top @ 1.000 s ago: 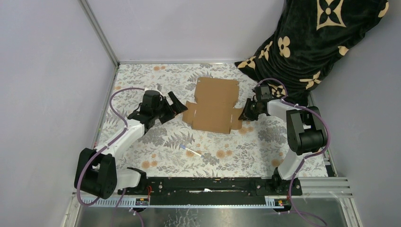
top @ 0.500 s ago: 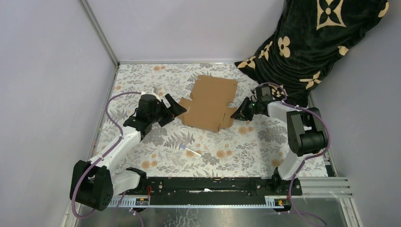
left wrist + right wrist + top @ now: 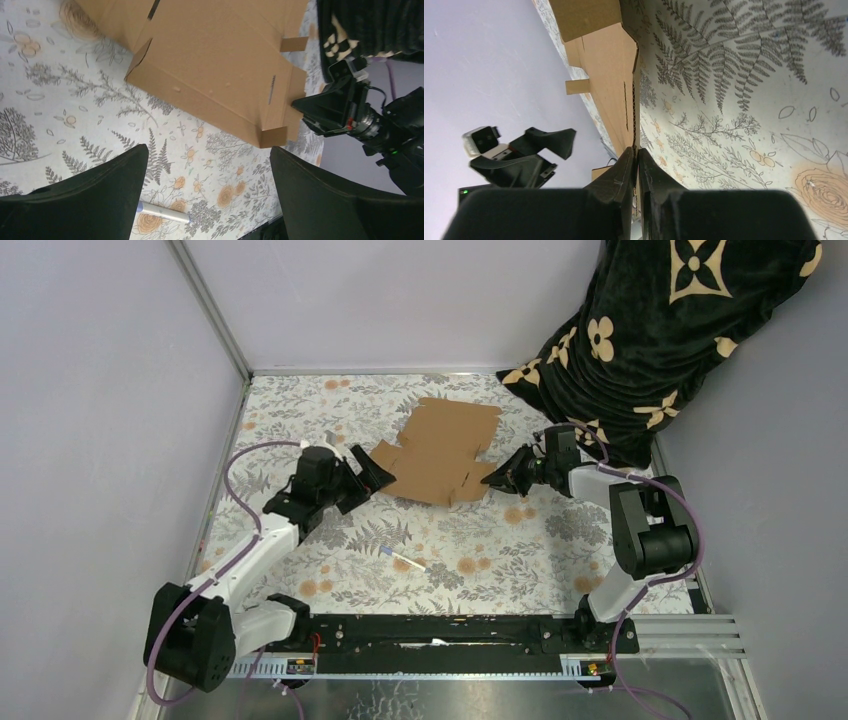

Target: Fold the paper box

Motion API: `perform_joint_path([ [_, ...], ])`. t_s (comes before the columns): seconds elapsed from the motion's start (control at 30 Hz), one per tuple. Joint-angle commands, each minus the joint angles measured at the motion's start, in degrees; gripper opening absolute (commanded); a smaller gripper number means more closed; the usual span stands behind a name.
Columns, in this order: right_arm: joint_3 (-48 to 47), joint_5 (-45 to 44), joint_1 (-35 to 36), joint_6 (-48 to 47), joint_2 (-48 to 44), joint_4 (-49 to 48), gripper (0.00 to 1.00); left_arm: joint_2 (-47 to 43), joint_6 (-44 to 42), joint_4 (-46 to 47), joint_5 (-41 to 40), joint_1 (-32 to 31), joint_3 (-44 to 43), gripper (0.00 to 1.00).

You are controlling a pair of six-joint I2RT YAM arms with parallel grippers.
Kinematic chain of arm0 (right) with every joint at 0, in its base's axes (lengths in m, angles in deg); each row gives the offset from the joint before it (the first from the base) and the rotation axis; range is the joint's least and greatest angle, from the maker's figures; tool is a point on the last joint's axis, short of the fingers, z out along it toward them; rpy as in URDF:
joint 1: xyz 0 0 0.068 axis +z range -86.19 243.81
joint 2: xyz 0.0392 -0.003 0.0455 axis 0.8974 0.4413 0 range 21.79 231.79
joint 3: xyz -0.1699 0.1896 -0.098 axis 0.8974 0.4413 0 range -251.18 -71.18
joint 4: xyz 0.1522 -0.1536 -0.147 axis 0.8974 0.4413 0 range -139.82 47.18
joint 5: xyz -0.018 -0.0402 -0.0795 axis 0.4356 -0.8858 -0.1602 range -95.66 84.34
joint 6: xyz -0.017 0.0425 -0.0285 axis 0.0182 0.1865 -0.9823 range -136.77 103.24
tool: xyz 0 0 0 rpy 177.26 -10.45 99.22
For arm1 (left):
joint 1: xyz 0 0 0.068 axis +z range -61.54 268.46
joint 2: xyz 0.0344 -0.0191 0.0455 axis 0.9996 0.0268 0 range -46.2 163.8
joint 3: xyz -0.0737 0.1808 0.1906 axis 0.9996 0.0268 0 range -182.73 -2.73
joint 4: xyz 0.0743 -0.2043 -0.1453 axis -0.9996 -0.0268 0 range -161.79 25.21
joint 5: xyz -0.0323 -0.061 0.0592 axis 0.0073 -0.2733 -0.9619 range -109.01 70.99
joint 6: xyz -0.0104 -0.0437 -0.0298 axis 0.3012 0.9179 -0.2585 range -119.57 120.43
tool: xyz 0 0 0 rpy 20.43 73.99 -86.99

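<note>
From above, the paper box [image 3: 440, 448] is an unfolded brown sheet, a little askew, its right side held up off the floral table cover [image 3: 300, 410] toward the far middle. The left gripper [image 3: 368, 468] sits just beside its left flap with jaws spread. The right gripper [image 3: 497, 477] meets the sheet's right edge, closed down to a pinch. A white stick [image 3: 405, 560] lies nearer the arm bases, well apart from the sheet. A black patterned cloth [image 3: 660, 330] fills the far right corner.

In the left wrist view, the two fingers [image 3: 75, 200] stand wide apart, gripping nothing and touching nothing. The sheet lies ahead of them, with the right gripper's tip at its far flap.

In the right wrist view, the fingers [image 3: 616, 177] are pressed together on the sheet's thin edge, with cardboard between the tips.
</note>
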Motion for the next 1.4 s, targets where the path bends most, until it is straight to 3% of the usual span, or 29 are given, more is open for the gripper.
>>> perform_joint_path([
  [0.0, 1.80, 3.37, -0.27, 5.90, -2.95, -6.54, 0.13, 1.85, 3.51, 4.30, -2.82, -2.42, 3.72, 0.99],
  [0.37, 1.78, 2.68, -0.24, 2.95, -5.05, -3.42, 0.13, 8.23, 7.94, 11.94, -5.56, -6.68, 4.17, 0.99],
  [1.37, 12.04, 7.46, -0.20, 11.94, -10.27, -15.21, 0.13, 23.40, 17.10, 18.35, -19.35, -14.09, -2.38, 0.99],
])
